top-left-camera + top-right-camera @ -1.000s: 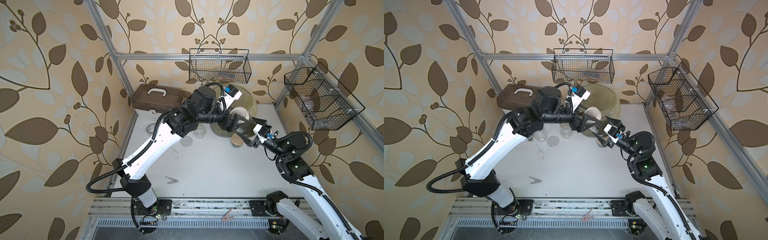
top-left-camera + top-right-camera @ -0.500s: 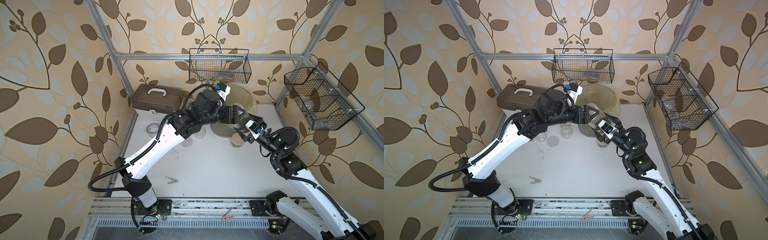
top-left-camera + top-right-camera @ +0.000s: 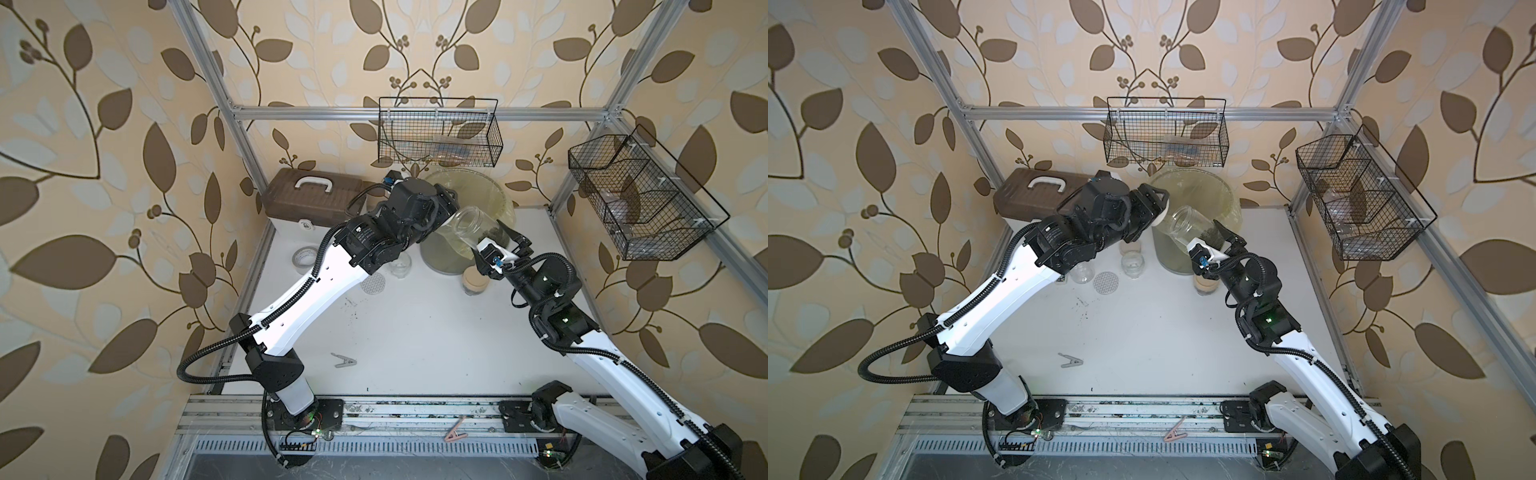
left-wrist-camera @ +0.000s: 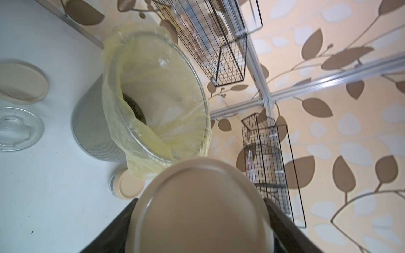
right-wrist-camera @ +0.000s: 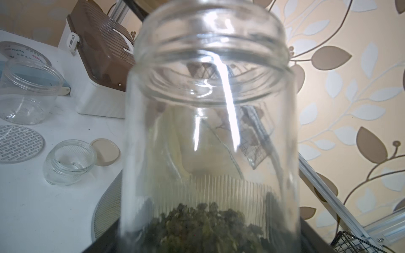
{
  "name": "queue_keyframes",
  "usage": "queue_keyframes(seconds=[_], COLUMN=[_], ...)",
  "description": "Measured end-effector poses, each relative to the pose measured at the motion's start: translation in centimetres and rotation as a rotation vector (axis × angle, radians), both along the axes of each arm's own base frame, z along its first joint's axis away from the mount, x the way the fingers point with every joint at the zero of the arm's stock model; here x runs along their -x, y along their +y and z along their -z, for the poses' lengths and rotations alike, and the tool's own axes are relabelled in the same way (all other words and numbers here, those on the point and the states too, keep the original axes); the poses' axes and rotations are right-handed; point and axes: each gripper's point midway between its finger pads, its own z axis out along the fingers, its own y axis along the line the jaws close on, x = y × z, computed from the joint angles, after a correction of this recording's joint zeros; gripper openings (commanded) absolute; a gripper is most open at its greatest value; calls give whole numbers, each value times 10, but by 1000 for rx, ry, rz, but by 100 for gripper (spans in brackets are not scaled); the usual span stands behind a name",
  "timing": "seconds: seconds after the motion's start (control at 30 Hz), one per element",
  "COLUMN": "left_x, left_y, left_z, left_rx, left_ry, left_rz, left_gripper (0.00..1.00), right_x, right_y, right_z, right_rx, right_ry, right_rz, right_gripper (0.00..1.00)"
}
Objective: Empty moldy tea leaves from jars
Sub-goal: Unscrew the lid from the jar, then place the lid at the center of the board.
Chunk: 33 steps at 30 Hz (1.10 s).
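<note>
The right claw (image 3: 496, 240) grips a tall clear glass jar (image 3: 471, 224) by its lower part, holding it above the big grey mesh bin with a yellow plastic liner (image 4: 92, 131). The jar has no lid and is tilted. The dark grey-green moldy tea leaves (image 5: 208, 221) sit heaped at its base, next to the claw.

The left claw (image 4: 201, 219) is clamped on a flat round beige lid (image 4: 201, 197), held near the bin's rim and close to the jar's mouth.

A dark heap of leaf bits (image 4: 133, 107) lies inside the bin's liner.

On the white desk (image 3: 415, 332), a small beige-lidded jar (image 3: 475, 279) stands just beside the bin's base. On the bin's other side are an empty short glass jar (image 5: 70, 162), a loose beige lid (image 5: 105, 152) and a silver-white dotted lid (image 5: 19, 146).
</note>
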Motion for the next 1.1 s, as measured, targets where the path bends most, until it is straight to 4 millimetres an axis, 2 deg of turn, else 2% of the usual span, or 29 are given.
queue_keyframes(seconds=[0.2,0.27,0.37,0.47,0.57,0.83,1.1], left_x=[-3,0,9,22,33,47,34], left_y=[19,31,55,77,88,86,70], left_z=[1,10,37,73,111,228,313], left_rx=[-55,-118,-245,-370,-496,-728,-871], left_ry=[-20,-28,-23,-5,12,121,202], left_rz=[-66,-87,-118,-133,-117,-12,29], left_gripper=[53,53,53,53,55,60,61], right_x=[6,11,21,32,42,53,53], right_y=[-5,-7,-10,-12,-14,-15,-14], right_z=[-5,-10,-20,-30,-37,-31,-23], right_rx=[-39,-81,-146,-196,-225,-235,-226], right_ry=[-3,-1,-5,-9,-6,39,75], right_rz=[13,7,-7,-25,-42,-59,-62], right_gripper=[29,29,29,29,29,28,27])
